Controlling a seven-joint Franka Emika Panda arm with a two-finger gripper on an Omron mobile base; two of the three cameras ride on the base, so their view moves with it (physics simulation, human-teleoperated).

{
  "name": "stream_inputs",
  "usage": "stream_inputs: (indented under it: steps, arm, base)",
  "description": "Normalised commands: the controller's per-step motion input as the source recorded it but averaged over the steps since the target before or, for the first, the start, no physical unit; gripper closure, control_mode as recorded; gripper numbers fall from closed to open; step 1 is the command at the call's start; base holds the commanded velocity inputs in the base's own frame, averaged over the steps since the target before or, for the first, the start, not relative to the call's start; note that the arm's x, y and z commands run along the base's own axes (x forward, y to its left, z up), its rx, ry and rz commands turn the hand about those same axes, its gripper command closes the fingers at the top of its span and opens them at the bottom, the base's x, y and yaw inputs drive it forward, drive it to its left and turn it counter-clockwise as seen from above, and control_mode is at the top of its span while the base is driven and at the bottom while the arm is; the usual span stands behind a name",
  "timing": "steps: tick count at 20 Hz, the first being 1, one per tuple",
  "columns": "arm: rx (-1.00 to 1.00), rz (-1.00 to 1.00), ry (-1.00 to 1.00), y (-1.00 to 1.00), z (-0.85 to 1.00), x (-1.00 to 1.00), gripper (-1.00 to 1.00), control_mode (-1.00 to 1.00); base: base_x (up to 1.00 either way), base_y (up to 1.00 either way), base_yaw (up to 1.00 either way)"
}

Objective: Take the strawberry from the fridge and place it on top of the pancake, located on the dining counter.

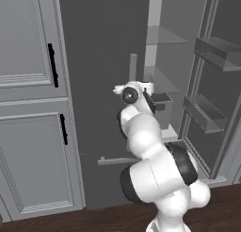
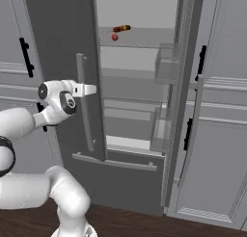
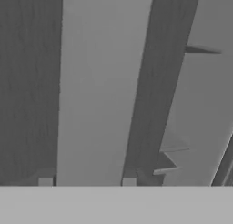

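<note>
The fridge (image 2: 62, 33) is a tall dark grey cabinet, and its right door (image 2: 182, 86) stands swung open. On an upper glass shelf inside lies the tiny red strawberry (image 2: 115, 37), just below an elongated dark red-and-orange item (image 2: 121, 28). My gripper (image 2: 91, 90) is at the left door's pale vertical bar handle (image 2: 85, 111), well below and left of the strawberry. In the hand view the handle (image 3: 102, 82) runs between my two fingertips (image 3: 45, 181), so the gripper (image 3: 87, 182) is open around it. The pancake and the dining counter are out of view.
Pale grey panelled cupboards with black handles flank the fridge (image 1: 28, 85) (image 2: 222, 135). The open door carries clear bins (image 1: 216, 52). A horizontal bar handle (image 2: 116, 161) crosses the lower drawer. Dark wood floor (image 2: 144, 224) lies below.
</note>
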Motion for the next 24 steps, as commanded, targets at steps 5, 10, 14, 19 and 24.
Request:
stream_inputs:
  steps: [5,10,14,19,24]
  arm:
    - [-0.02,-0.46,0.0,0.38,-0.01,-0.97,1.0,-1.0]
    - [0.0,-0.36,0.0,0.41,0.0,-0.91,1.0,-1.0]
    - [0.0,-0.21,0.0,0.39,0.01,-0.72,1.0,-1.0]
    - [0.0,-0.05,-0.01,0.4,-0.03,-0.55,1.0,-1.0]
    - [0.0,0.0,0.0,0.2,-0.03,-0.01,-1.0,-1.0]
  base:
    - [0.0,0.0,0.0]
    - [0.0,0.0,0.0]
    - [0.0,0.0,0.0]
    - [0.0,0.0,0.0]
    - [0.0,0.0,0.0]
